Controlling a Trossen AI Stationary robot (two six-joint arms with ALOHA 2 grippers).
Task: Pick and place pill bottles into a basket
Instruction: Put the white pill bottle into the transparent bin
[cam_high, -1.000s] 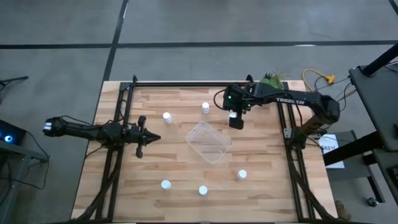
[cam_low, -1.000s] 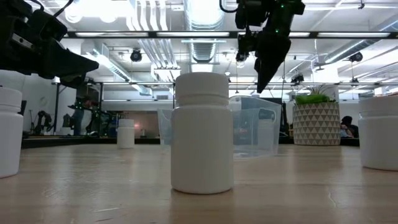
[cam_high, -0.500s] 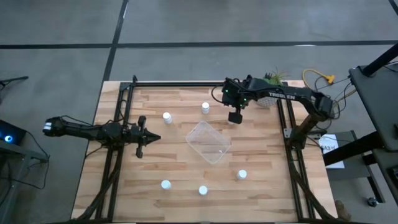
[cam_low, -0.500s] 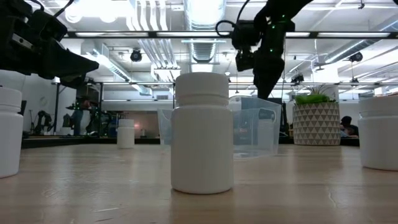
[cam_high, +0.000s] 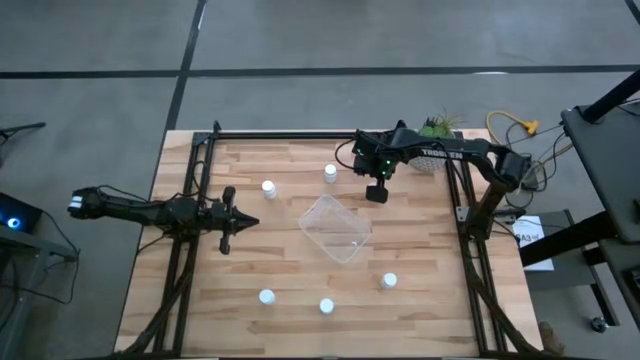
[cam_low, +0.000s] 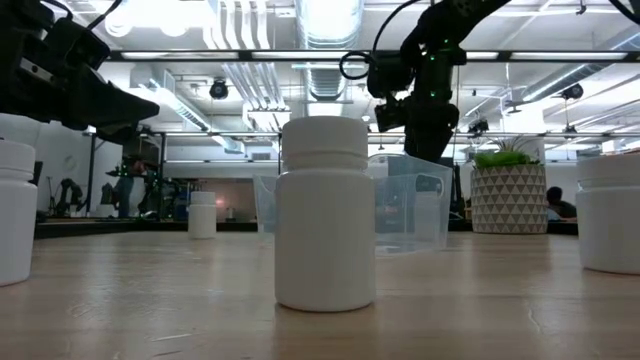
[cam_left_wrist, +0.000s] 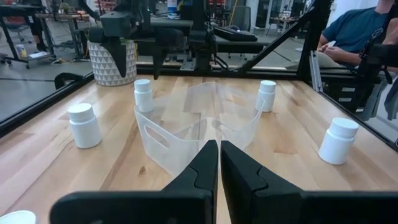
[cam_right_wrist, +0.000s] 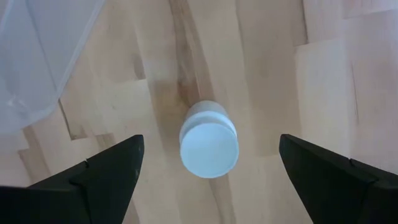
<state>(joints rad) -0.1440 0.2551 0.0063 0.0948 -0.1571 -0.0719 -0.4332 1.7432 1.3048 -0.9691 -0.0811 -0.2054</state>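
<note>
Right gripper (cam_high: 377, 192) above a smooth white bottle (cam_right_wrist: 209, 139)
Jaws spread wide, empty, over pale wood-plank table (cam_high: 280, 270); clear rounded tub (cam_high: 335, 228) nearby. Left gripper (cam_high: 240, 222) clenched, empty.

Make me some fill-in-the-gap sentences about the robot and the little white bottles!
The right gripper hangs over one pill bottle with its fingers ____.
The left gripper, off to the side of the table, has its fingers ____.
The clear basket has ____ bottles inside it.
Missing words: open; shut; no.
</note>
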